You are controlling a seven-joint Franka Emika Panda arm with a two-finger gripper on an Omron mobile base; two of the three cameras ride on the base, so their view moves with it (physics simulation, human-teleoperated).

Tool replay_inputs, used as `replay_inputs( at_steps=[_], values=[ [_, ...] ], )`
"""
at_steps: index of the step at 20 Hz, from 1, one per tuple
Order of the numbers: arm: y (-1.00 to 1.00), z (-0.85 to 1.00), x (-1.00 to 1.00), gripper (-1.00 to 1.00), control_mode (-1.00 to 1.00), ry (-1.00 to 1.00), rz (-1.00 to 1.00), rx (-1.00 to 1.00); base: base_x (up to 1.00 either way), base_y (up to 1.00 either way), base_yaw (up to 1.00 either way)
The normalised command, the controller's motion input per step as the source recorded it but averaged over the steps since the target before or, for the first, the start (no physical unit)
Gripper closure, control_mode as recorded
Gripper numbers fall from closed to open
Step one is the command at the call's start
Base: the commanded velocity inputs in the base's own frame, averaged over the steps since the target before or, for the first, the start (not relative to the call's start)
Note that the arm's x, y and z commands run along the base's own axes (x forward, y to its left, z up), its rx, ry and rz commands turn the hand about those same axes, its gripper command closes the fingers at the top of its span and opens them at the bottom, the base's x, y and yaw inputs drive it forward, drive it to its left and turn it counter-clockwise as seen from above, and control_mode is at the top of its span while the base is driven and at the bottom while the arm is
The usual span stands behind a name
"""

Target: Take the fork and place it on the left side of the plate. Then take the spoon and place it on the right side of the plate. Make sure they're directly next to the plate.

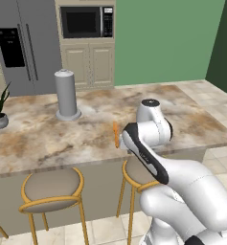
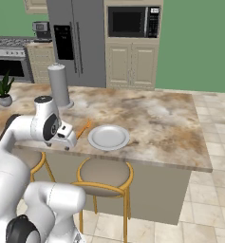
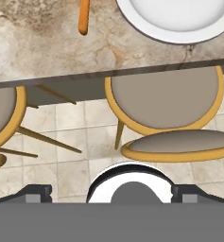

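While the fork (image 2: 83, 128) lies flat on the marbled bench (image 2: 161, 118), it sits just to the left of the plate (image 2: 108, 137), slanted, with a small gap between the two; from the hand view its orange handle end (image 3: 84, 19) points toward the bench's front edge, beside the plate's pale rim (image 3: 151, 28). From the left base view a short orange piece of the fork (image 1: 116, 135) shows past the arm's forearm. The plate rests near the front edge of the bench, above a round stool (image 2: 105, 175) with a tan seat and orange frame. The spoon I cannot make out clearly.

The claw (image 2: 68, 140) hangs off the front edge of the bench, left of the fork and clear of it, touching nothing; its two dark tips (image 3: 35, 193) stand spread wide apart and hold nothing, with the stool seat (image 3: 165, 97) and tiled floor below them.

Farther back on the bench stand a grey cylinder (image 2: 60, 85) and a small potted plant (image 2: 4, 89). Behind are a fridge (image 2: 76, 42) and a microwave (image 2: 133, 21).
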Motion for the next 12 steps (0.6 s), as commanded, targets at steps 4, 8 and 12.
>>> replay_inputs(
  at_steps=[4, 8, 12],
  values=[
    [0.0, 0.0, 0.0, -1.0, -1.0, 0.0, 0.0, 0.0, 0.0, 0.0, 0.0],
    [0.0, 0.0, 0.0, -1.0, -1.0, 0.0, 0.0, 0.0, 0.0, 0.0, 0.0],
    [0.0, 0.0, 0.0, -1.0, -1.0, 0.0, 0.0, 0.0, 0.0, 0.0, 0.0]
  ],
)
